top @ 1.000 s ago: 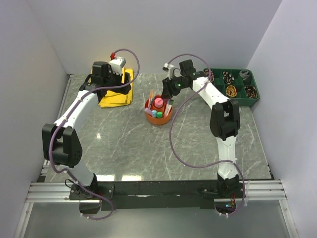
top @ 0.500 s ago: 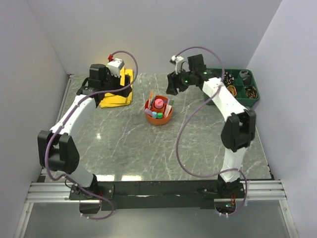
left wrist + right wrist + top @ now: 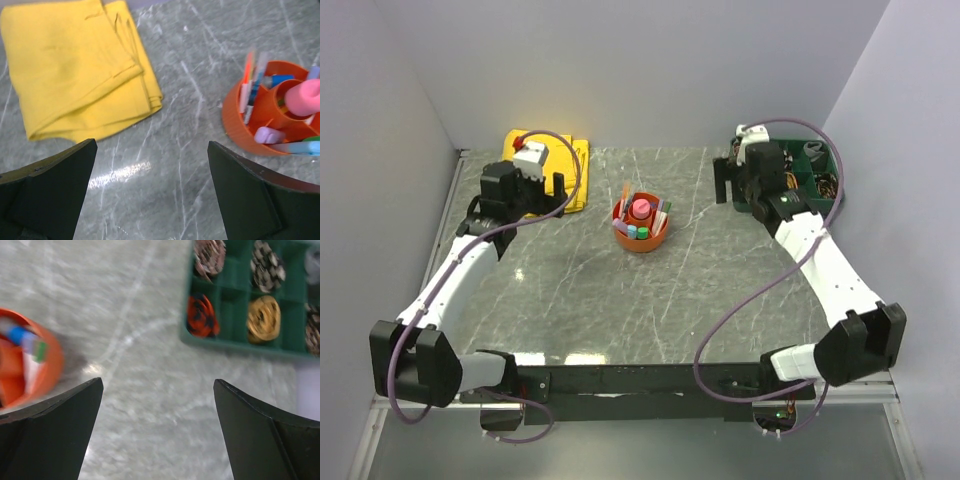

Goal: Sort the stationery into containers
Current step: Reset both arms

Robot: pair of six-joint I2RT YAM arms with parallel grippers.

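The orange organiser bowl point(image 3: 642, 238) stands at mid-table, far half. It holds the stationery: a pink-capped tube point(image 3: 640, 208) in the central cup, and pens and small pieces in the outer ring. In the left wrist view the bowl point(image 3: 239, 125) is at the right, with pens point(image 3: 251, 85), the pink cap point(image 3: 305, 95) and a lilac stick point(image 3: 268, 135). In the right wrist view the bowl point(image 3: 50, 365) is at the left edge. My left gripper point(image 3: 561, 187) point(image 3: 151, 145) is open and empty, left of the bowl. My right gripper point(image 3: 720, 181) point(image 3: 158, 381) is open and empty, right of it.
A folded yellow cloth point(image 3: 576, 165) point(image 3: 75, 75) lies at the far left, just beyond my left gripper. A green divided tray point(image 3: 827, 168) point(image 3: 225, 345) with coiled bands stands at the far right, behind my right wrist. Walls close the table on three sides.
My right arm has swung away from the bowl to the right, toward the green tray. My left arm has moved a little toward the near left.
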